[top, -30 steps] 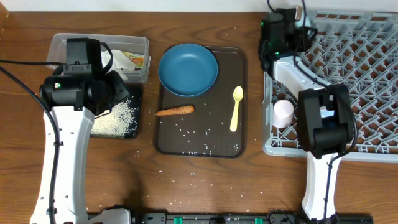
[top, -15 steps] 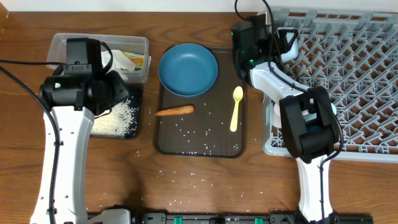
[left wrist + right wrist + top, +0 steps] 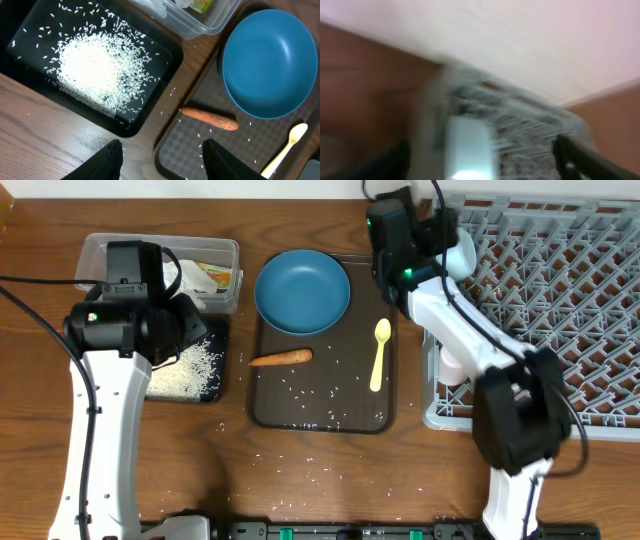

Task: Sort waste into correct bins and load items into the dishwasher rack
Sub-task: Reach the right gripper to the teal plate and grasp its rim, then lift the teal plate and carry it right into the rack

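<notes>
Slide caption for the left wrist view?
Left end effector open; below, black tray of rice, carrot, blue plate.

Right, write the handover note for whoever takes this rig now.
Left gripper: open and empty, above the gap between the black tray and the brown tray.
Right gripper: looks open, though its wrist view is blurred. It is at the rack corner by the blue cup.
Done: pink cup in the rack; napkin and scrap in the tub; rice heap in the black tray.
Left: plate, carrot and spoon on the brown tray, plus loose rice there and on the table. The bowl is not in view.
</notes>
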`<state>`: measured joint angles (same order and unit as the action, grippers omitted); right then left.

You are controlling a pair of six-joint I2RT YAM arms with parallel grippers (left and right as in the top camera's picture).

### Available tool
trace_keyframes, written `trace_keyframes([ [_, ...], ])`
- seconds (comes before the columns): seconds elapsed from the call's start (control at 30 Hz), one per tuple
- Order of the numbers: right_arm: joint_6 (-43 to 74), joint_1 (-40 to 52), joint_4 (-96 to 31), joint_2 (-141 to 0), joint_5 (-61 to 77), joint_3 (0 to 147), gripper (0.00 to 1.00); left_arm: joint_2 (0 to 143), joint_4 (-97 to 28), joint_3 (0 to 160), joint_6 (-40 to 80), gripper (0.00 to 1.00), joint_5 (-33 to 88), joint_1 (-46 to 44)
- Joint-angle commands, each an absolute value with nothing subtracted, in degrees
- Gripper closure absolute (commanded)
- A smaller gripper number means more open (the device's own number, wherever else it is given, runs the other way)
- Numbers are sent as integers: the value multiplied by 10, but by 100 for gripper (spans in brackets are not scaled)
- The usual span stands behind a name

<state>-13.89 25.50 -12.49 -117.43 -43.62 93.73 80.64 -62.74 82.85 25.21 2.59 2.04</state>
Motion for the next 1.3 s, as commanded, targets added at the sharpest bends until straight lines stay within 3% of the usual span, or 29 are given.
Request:
trace_keyframes([
  [0.0, -37, 285, -198, -1144, -90, 937, 1, 810, -629, 826, 243, 46, 19, 22],
  [0.13, 35, 291, -251, -1147, 119, 935, 1, 810, -635, 826, 242, 45, 19, 22],
  [0.2, 77, 291, -251, -1154, 143, 931, 2, 810, -639, 826, 235, 45, 19, 22],
  [0.43, 311, 288, -292, -1206, 20, 929, 30, 810, -640, 814, 225, 45, 19, 22],
  [0.7, 332, 288, -302, -1245, 15, 929, 57, 810, -640, 808, 225, 45, 19, 22],
  [0.77, 332, 288, -303, -1250, 15, 929, 71, 810, -639, 808, 225, 45, 19, 22],
  [0.9, 332, 288, -303, -1264, 15, 929, 85, 811, -640, 808, 225, 45, 19, 22],
  [0.97, 332, 288, -304, -1270, 15, 929, 98, 811, -640, 808, 225, 45, 19, 22],
  [1.27, 332, 280, -296, -1273, 14, 929, 99, 813, -639, 808, 225, 45, 19, 22],
])
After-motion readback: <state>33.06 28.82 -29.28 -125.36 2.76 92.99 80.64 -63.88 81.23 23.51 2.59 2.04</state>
